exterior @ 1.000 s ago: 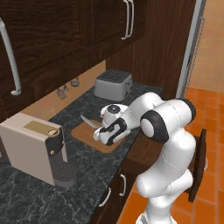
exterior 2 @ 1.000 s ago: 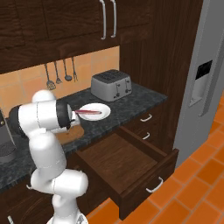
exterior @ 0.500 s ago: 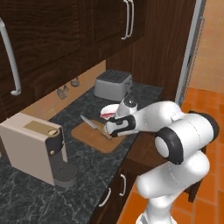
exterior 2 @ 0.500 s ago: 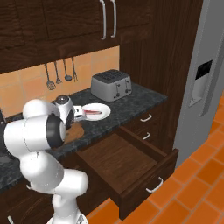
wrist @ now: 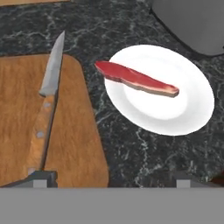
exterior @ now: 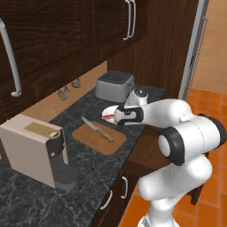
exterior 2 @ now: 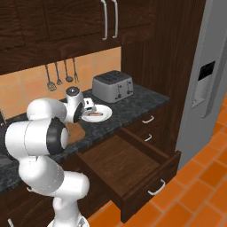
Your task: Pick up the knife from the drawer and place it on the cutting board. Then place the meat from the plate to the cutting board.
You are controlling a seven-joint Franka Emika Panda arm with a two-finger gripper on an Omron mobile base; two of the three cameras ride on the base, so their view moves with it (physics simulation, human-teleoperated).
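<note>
Standing at the far left of the dark marbled surface (exterior: pixel 26 195) in the left base view is a cream coffee machine (exterior: pixel 33 148). To its right lies the cutting board (exterior: pixel 99 138), flat on the surface, with the knife (exterior: pixel 97 129) resting on top of it, wooden handle toward the near edge and blade pointing toward the back wall. In the hand view the knife (wrist: pixel 46 105) lies lengthwise along the board (wrist: pixel 65 144), its blade tip reaching just past the board's far edge over the stone.

Just beside the board, apart from it by a strip of bare stone, sits the plate (wrist: pixel 183 109) with the meat (wrist: pixel 135 78) laid across it; one end of the strip overhangs the rim on the board's side. The fingers (wrist: pixel 111 181) hang above the gap between board and plate, spread wide, with one tip at each lower corner of the hand view and nothing between them. In the right base view the hand (exterior 2: pixel 88 107) is poised over the plate (exterior 2: pixel 104 116).

Behind the plate stands a grey toaster (exterior 2: pixel 112 85), and small dark utensils (exterior 2: pixel 60 75) hang on the tiled wall. Below the surface, farther right, the drawer (exterior 2: pixel 128 170) is pulled out, its curved silver handle (exterior 2: pixel 157 187) facing the orange tiled floor (exterior 2: pixel 199 177).
</note>
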